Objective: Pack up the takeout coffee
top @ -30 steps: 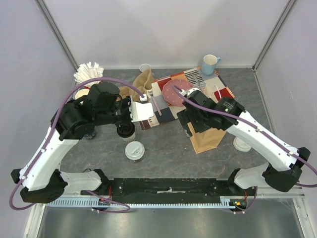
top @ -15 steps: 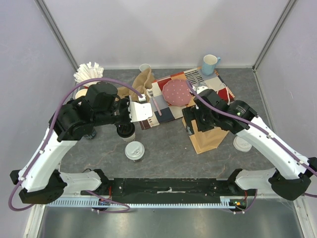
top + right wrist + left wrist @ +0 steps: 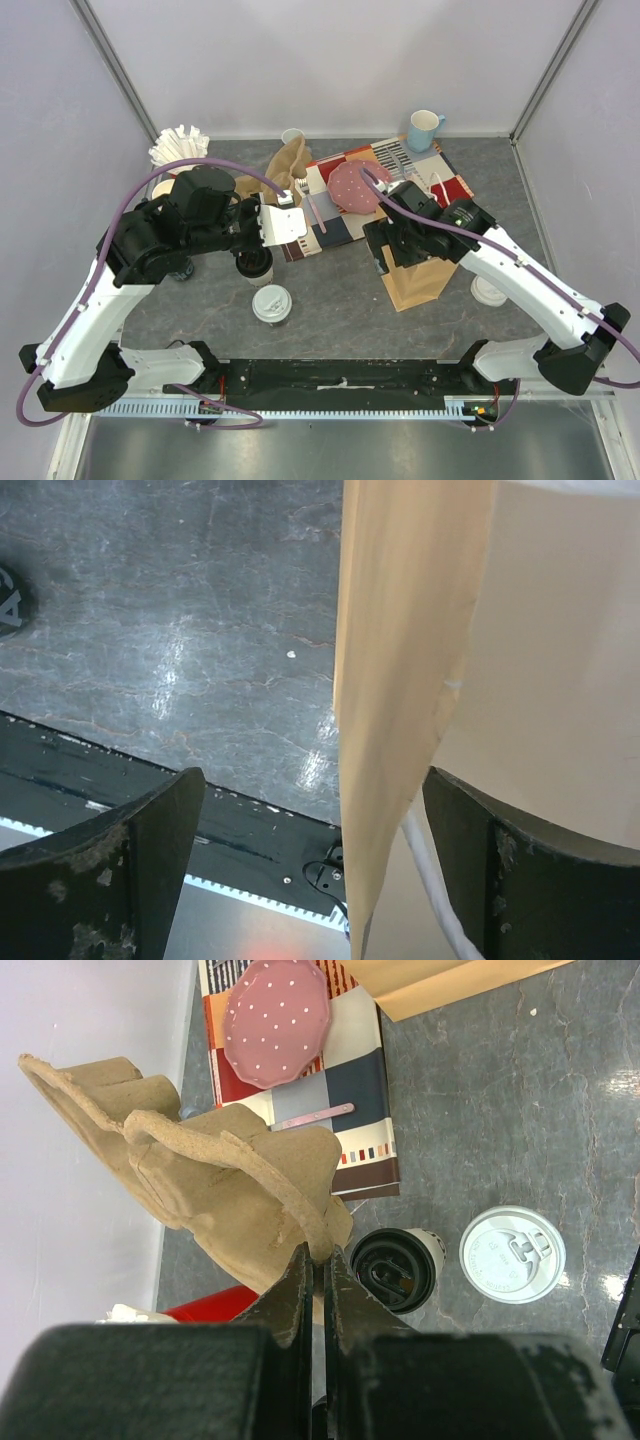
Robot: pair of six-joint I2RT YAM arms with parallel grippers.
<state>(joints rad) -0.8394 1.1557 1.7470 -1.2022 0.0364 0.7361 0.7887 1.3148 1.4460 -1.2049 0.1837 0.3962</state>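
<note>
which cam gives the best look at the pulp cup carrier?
Left wrist: the pulp cup carrier fills the left-centre of the frame, its edge pinched in the shut left gripper. Top external shows it small, partly hidden by that gripper. Right wrist misses it, showing only the paper bag and tabletop.

Bright, even overhead light fills the scene, casting only soft, short shadows on the grey table (image 3: 340,300). White glare streaks its polished surface in both wrist views, where the close-up fingers (image 3: 150,870) loom dark and out of focus.
</note>
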